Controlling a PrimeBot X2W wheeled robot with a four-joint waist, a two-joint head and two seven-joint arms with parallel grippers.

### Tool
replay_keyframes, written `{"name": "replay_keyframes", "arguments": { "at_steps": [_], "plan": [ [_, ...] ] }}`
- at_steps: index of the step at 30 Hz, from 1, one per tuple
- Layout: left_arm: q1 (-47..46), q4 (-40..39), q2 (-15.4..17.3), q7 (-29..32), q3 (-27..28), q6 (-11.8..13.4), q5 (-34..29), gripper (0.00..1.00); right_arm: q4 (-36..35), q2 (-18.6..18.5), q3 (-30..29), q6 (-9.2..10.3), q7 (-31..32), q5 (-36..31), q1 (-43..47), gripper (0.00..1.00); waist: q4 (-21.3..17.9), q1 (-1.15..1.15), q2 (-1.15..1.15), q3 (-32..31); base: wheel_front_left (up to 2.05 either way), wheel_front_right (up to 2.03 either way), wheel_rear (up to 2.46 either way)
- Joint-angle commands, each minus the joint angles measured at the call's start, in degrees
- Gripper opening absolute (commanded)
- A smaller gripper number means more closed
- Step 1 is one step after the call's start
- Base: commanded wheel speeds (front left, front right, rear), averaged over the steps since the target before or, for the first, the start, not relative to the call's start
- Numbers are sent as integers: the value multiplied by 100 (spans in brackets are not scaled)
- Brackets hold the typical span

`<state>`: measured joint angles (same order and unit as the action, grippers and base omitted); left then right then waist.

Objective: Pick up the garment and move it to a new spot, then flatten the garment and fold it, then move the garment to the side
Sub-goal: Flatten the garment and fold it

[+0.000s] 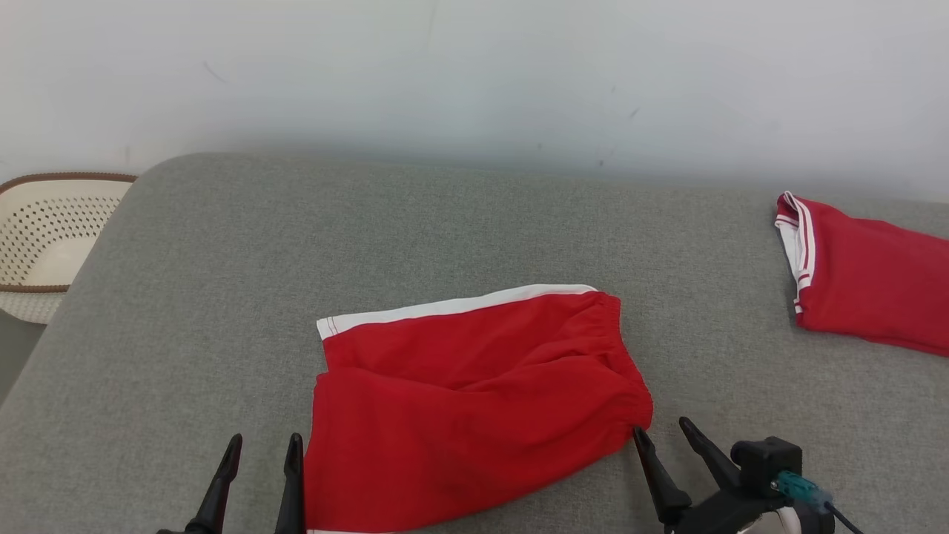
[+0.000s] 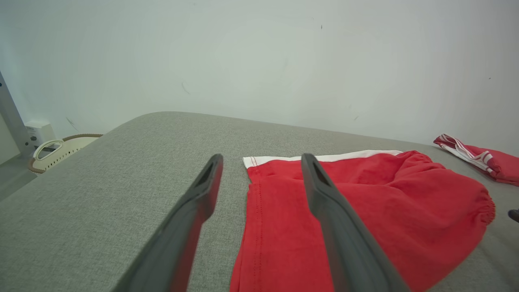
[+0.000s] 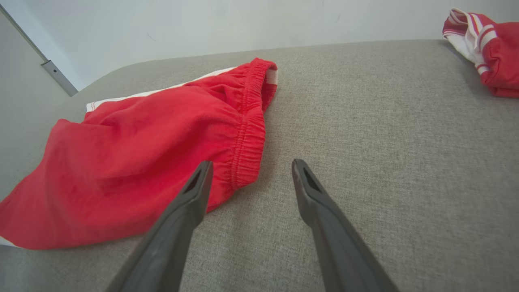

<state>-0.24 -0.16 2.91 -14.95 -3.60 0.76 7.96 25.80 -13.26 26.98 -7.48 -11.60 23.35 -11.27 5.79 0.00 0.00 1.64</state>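
The garment (image 1: 474, 393) is a pair of red shorts with a white side stripe, folded over and lying on the grey padded table (image 1: 222, 297) near its front edge. Its elastic waistband faces right, its leg hem left. My left gripper (image 1: 263, 456) is open at the shorts' left hem, holding nothing; in the left wrist view the left gripper (image 2: 261, 168) straddles the hem of the garment (image 2: 365, 219). My right gripper (image 1: 667, 437) is open just beside the waistband corner, empty. In the right wrist view the right gripper (image 3: 249, 170) sits next to the garment (image 3: 162, 146).
A second red garment with white trim (image 1: 867, 274) lies at the table's far right. A white perforated basket (image 1: 44, 237) stands off the table's left edge. A pale wall runs behind the table.
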Motion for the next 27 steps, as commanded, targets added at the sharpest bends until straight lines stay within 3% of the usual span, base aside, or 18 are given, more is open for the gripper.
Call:
{"name": "replay_keyframes", "arguments": {
  "at_steps": [1,8,9,10,11,18,27],
  "plan": [
    [-5,0,3,-30,2,25,30,100,93,-42,88,-2,40,67,-145,100,22,0,0,19,0,0,0],
    [-30,11,2,-30,-61,73,68,100,731,-45,621,-2,126,367,-679,100,180,0,0,64,0,0,0],
    [-37,23,2,-30,-45,63,77,100,841,-32,719,-2,142,439,-758,91,198,0,0,71,0,0,0],
    [-51,50,3,-29,-18,39,86,100,932,-44,819,-2,153,486,-839,39,213,0,0,76,0,0,0],
    [-65,73,1,-29,1,16,94,100,1001,-53,880,-2,104,549,-937,0,221,0,0,79,0,0,0],
    [51,89,1,-29,18,91,175,100,1111,-276,1150,-2,-171,921,-1117,0,123,0,0,31,0,0,0],
    [226,86,1,-30,66,173,240,100,148,-810,961,-2,-134,991,-590,0,-203,0,0,-46,0,0,0]
  ]
}}
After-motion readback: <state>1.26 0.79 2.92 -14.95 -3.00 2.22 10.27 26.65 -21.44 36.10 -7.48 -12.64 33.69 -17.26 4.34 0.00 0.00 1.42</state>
